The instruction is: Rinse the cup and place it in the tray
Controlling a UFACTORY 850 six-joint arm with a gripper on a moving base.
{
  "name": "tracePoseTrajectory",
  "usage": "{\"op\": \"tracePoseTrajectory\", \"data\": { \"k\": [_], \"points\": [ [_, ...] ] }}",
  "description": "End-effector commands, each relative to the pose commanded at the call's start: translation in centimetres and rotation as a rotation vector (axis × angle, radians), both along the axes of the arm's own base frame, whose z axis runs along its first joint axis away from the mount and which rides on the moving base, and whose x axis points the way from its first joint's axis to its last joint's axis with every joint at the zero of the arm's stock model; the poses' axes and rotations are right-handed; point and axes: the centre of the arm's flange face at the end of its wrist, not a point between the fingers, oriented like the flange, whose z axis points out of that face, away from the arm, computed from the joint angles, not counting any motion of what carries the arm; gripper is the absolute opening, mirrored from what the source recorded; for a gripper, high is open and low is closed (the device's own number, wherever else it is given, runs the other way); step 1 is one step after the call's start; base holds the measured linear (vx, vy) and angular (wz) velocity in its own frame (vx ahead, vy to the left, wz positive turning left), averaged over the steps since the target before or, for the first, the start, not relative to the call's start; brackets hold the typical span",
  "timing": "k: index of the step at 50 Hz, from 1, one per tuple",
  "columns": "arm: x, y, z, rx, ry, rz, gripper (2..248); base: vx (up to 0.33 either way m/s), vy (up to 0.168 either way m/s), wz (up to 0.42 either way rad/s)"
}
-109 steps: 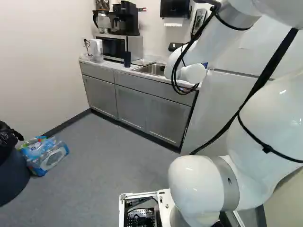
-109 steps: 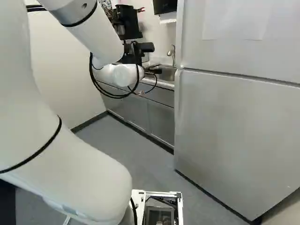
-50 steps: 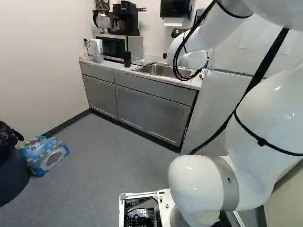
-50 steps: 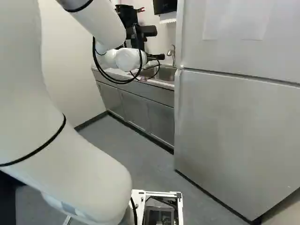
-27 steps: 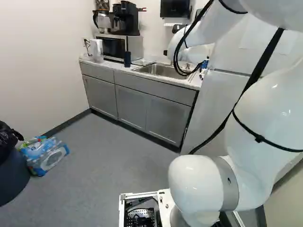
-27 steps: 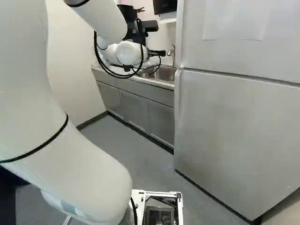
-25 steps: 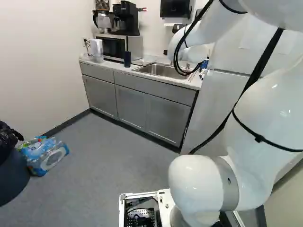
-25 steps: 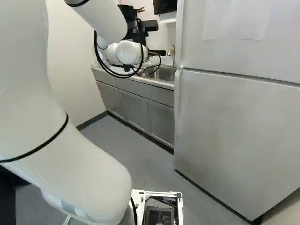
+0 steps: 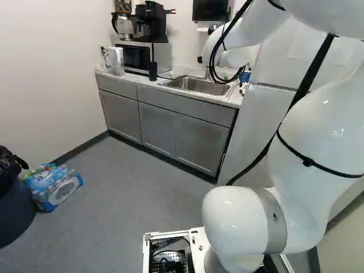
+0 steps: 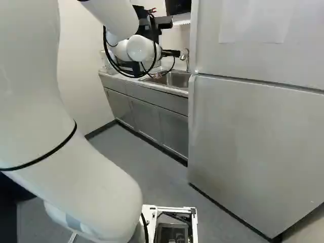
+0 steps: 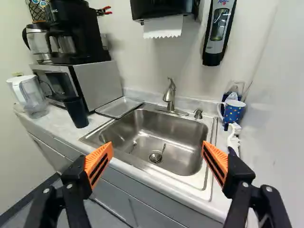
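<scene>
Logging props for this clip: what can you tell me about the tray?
The tray is shallow, roughly rectangular, silver-grey and metallic-looking, with a low raised rim. It lies flat, open side up and empty, on the counter between the dark cup and the sink. The dark cup stands apart from it; whether the microwave touches it is unclear.

Tops of towel disp. (image 11: 164,8) & soap disp. (image 11: 212,53) cut off, wrist view; ditto fridge (image 10: 253,152), R base view.
</scene>
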Motion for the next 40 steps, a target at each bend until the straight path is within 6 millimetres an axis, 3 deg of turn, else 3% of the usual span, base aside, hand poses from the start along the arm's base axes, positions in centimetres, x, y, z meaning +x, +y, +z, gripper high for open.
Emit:
{"op": "tracePoseTrajectory", "data": {
  "k": [11, 40],
  "points": [
    [0.39, -0.14, 0.87, 0.002, 0.016, -0.002, 247, 0.0, 0.0, 0.0],
    [0.42, -0.14, 0.88, 0.002, 0.015, -0.001, 247, 0.0, 0.0, 0.0]
  ]
}}
